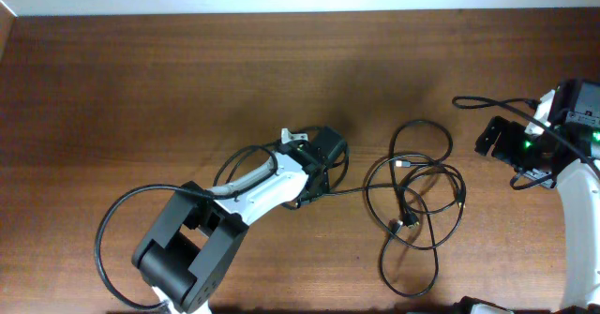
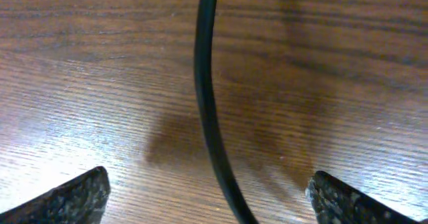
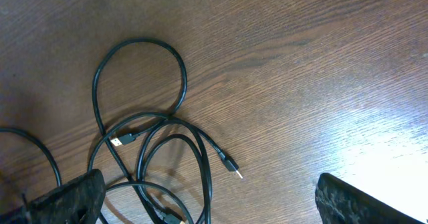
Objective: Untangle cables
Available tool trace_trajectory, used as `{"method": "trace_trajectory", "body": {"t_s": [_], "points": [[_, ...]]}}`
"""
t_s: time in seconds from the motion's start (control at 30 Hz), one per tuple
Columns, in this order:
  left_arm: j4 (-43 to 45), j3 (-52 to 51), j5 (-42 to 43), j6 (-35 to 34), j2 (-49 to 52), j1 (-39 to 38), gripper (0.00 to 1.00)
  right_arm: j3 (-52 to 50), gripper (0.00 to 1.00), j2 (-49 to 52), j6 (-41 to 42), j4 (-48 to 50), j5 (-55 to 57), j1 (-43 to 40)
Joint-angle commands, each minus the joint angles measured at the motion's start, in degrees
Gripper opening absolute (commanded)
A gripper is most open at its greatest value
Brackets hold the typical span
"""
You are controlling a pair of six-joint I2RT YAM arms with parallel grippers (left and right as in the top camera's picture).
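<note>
1. Two jaws of the left gripper (image 2: 208, 196) stood open, straddling one strand of the thin black looped cables (image 1: 417, 192) on the brown wood-grain table (image 1: 187, 80). Nothing was clamped; it looked like a line-up to pinch that strand.
2. The right gripper (image 3: 210, 200) hung with jaws apart and empty, touching no cable, probably held back to keep the loops in sight.
3. The tangle lay between the two arms.
4. Overhead showed the strand running from the tangle to the left gripper; the left wrist view gave only strand and wood.
5. The right wrist view showed most clearly two small metal-tipped plugs (image 3: 231, 165) among the loops.
</note>
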Motion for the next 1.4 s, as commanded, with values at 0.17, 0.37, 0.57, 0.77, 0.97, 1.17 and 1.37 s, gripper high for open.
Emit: {"method": "trace_trajectory", "body": {"t_s": [0.17, 0.37, 0.57, 0.77, 0.97, 1.17, 1.37], "points": [[1.8, -0.4, 0.7, -0.7, 0.5, 0.2, 0.66, 1.0, 0.99, 0.2, 0.3, 0.0, -0.3, -0.2], [2.1, -0.4, 0.7, -0.7, 0.5, 0.1, 0.40, 1.0, 0.99, 0.2, 0.3, 0.0, -0.4, -0.2], [2.7, -0.4, 0.7, -0.6, 0.5, 0.1, 0.00, 1.0, 0.99, 0.2, 0.3, 0.0, -0.4, -0.2], [-1.0, 7.2, 0.2, 7.5, -1.8, 2.4, 0.00, 1.0, 0.99, 0.2, 0.3, 0.1, -0.3, -0.2], [-8.4, 23.0, 0.2, 9.8, -10.0, 8.9, 0.00, 1.0, 0.99, 0.2, 0.3, 0.0, -0.3, -0.2], [-9.9, 36.6, -2.2, 21.2, -19.9, 18.7, 0.00, 1.0, 0.99, 0.2, 0.3, 0.0, -0.3, -0.2], [-13.0, 37.1, -7.5, 21.3, -28.0, 33.4, 0.00, 1.0, 0.99, 0.2, 0.3, 0.4, -0.4, -0.2]]}}
